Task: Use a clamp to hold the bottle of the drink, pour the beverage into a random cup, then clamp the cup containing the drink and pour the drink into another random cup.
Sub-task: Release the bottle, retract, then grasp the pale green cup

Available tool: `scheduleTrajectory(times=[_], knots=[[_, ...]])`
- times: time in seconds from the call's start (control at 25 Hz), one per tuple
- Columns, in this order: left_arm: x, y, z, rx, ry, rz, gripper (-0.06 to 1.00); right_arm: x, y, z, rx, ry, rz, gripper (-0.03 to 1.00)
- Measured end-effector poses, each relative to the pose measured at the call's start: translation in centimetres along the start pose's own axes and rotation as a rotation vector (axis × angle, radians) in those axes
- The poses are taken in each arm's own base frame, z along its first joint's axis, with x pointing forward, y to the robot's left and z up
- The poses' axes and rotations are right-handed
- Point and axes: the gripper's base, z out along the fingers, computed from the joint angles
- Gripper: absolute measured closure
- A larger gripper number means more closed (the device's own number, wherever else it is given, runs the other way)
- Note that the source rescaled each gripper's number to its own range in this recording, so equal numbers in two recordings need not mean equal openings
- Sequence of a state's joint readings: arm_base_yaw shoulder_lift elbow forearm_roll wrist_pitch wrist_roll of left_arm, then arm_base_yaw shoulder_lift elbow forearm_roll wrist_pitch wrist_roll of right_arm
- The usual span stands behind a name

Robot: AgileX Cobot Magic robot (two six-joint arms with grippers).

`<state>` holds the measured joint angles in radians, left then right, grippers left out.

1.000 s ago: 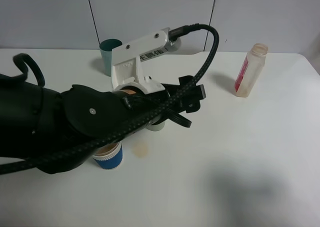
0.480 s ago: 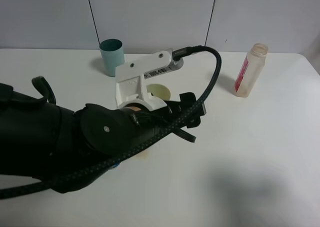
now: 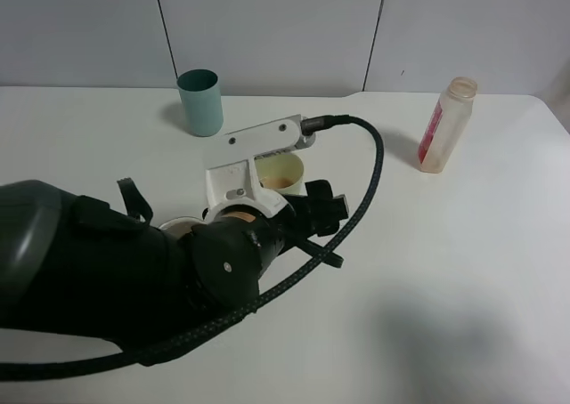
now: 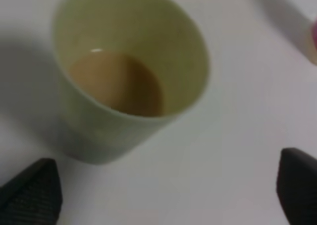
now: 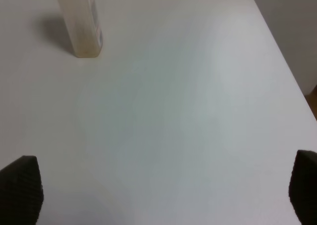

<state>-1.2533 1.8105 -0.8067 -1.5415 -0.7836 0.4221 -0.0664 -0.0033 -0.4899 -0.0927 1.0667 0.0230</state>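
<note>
A cream cup (image 3: pixel 281 170) holding brown drink stands on the white table, just beyond my left arm (image 3: pixel 134 279). In the left wrist view the cup (image 4: pixel 131 81) is close ahead of my left gripper (image 4: pixel 163 195), which is open and empty, with one fingertip on each side and not touching it. The nearly empty drink bottle (image 3: pixel 445 124) with a red label stands uncapped at the right. My right gripper (image 5: pixel 162 190) is open and empty, well short of the bottle (image 5: pixel 81 22). It is out of the exterior view.
A teal cup (image 3: pixel 199 101) stands at the back left of the table (image 3: pixel 445 270). My bulky left arm and its cable (image 3: pixel 374 168) cover the front left of the table, hiding the blue cup seen earlier.
My left arm has drawn back toward the front of the table, uncovering the cream cup with drink. It now covers the blue cup and the small spill stain. The bottle has not moved.
</note>
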Motion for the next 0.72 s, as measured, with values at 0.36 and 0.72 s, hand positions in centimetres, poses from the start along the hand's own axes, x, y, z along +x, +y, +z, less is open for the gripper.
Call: scheduleTrajectory(times=[0.36, 0.72], knots=[[0.9, 0.7, 1.2, -0.063, -0.06, -0.002, 0.21, 0.0, -0.1, 0.0, 0.014, 0.0, 0.01, -0.03], [1.2, 0.8, 1.6, -0.061, -0.081, 0.035, 0.21, 0.0, -0.2, 0.0, 0.021, -0.001, 0.012, -0.03]])
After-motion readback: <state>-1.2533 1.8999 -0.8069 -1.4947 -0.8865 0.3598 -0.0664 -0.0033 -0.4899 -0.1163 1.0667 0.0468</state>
